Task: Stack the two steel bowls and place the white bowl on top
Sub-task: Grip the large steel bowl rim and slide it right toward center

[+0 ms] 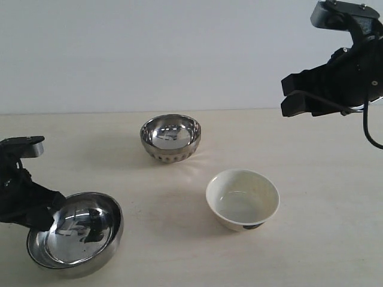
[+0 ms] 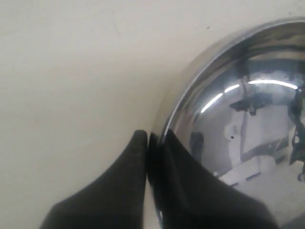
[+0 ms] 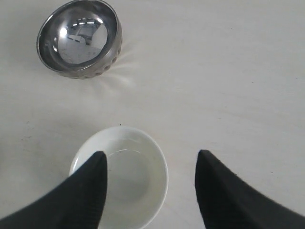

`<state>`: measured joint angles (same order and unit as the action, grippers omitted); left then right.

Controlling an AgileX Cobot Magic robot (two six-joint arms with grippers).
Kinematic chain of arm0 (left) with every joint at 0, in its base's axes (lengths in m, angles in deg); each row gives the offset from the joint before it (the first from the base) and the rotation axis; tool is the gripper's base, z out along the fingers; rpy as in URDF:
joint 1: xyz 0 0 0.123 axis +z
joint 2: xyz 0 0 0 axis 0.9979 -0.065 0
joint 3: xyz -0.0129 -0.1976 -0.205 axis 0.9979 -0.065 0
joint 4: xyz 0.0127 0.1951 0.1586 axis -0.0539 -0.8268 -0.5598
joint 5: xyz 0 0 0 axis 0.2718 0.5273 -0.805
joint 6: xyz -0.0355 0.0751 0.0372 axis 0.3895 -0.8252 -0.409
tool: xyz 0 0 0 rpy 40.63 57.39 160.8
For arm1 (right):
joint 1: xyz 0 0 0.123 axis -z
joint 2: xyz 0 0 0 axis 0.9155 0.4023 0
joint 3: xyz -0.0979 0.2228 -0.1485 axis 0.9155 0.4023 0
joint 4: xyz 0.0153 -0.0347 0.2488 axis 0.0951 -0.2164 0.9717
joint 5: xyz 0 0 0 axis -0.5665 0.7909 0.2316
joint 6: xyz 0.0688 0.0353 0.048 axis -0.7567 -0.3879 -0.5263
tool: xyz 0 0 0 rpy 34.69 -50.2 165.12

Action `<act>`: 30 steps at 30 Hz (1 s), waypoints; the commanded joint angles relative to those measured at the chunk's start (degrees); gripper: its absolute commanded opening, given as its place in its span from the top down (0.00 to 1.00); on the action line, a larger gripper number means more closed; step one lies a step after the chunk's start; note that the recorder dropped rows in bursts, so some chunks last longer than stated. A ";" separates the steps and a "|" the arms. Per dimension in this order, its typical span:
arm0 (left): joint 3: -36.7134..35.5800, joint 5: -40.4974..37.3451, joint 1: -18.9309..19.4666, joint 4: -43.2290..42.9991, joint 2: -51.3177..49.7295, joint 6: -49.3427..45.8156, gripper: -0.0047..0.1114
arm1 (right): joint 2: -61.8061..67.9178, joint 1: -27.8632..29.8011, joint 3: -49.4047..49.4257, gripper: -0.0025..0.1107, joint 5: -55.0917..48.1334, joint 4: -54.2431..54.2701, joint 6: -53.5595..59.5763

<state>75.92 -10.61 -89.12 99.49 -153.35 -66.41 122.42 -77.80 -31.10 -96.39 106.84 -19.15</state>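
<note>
The wide plain steel bowl (image 1: 76, 233) (image 2: 248, 124) sits at the front left, tilted. My left gripper (image 1: 42, 210) (image 2: 153, 139) is shut on its rim, one finger inside and one outside. The smaller steel bowl (image 1: 170, 137) (image 3: 78, 38) with the dotted band stands upright at the back middle. The white bowl (image 1: 242, 198) (image 3: 121, 174) with a dark mark near its base stands to the front right of it. My right gripper (image 1: 293, 101) (image 3: 151, 162) hangs open high above the table at the upper right, holding nothing.
All three bowls rest on a pale cream table (image 1: 179, 251) in front of a white wall (image 1: 149, 48). A black cable (image 1: 366, 128) hangs from the right arm.
</note>
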 commanded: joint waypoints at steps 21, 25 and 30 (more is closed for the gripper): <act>20.02 -8.68 -17.07 -11.69 -7.03 16.13 0.93 | -0.23 0.28 -0.39 0.54 -2.56 -0.55 0.55; 22.22 -8.59 -17.19 -11.09 -10.32 16.13 0.93 | -0.23 0.28 -0.39 0.54 -2.80 -0.55 0.55; 23.07 -7.25 -17.19 -10.96 -13.35 16.03 0.93 | -0.23 0.28 -0.39 0.54 -2.80 -0.55 0.55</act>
<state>98.28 -18.77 -106.03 88.24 -165.76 -50.94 122.42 -77.80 -31.10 -99.09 106.75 -19.15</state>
